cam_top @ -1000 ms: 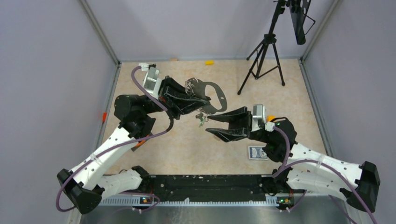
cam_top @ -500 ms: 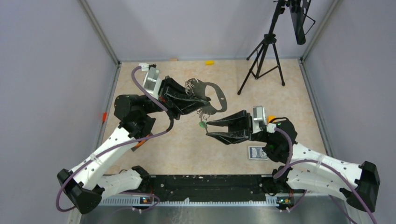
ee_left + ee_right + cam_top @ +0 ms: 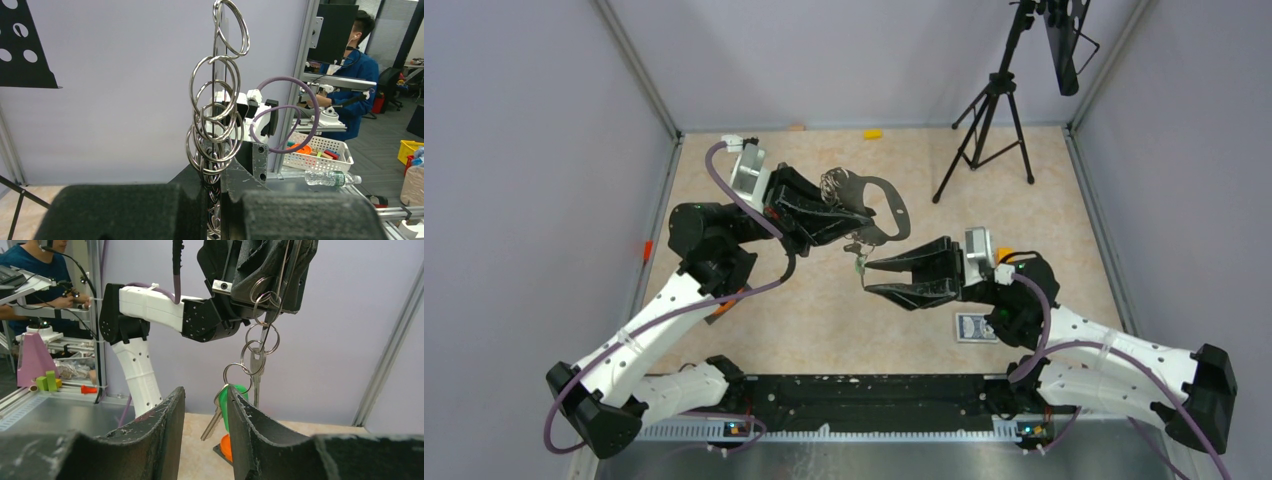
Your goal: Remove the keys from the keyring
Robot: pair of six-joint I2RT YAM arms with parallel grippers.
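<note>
**A:** What lies nearest, by the arm bases?

**B:** A small box with a dark blue patterned face (image 3: 976, 327) lies flat on the beige surface (image 3: 824, 330); it is just beside the right arm.

**A:** And the right fingers?

**B:** The right fingers (image 3: 894, 266) point to the left and stand apart, with a clear gap between them; nothing is clamped there. The keys (image 3: 857, 262) hang just at their tips, above the surface.

**A:** How do the keys look from the right wrist?

**B:** There are three that I can count. One has a bright green head (image 3: 226, 402), and it sits in the gap, close to one finger; whether it touches, I cannot tell. A silvery key (image 3: 212, 423) slants down beside it; another silvery key (image 3: 256, 377) hangs straight, a little higher. All of them hang from a short chain of small steel rings (image 3: 260, 342), one ring linked in the next.

**A:** Where does the chain end?

**B:** At the left fingers (image 3: 844, 222); they are pressed together on the keyring (image 3: 902, 215) and hold it in the air. The keyring is a flat grey loop of D shape, large beside the tiny keys; it is tilted and reaches away from the left fingers toward the far side. In the left wrist view more steel rings (image 3: 215, 115) are stacked one over another along its thin edge.

**A:** And behind that?

**B:** A black tripod (image 3: 984, 130) stands at the far right; a small yellow piece (image 3: 873, 133) lies by the far wall.
</note>
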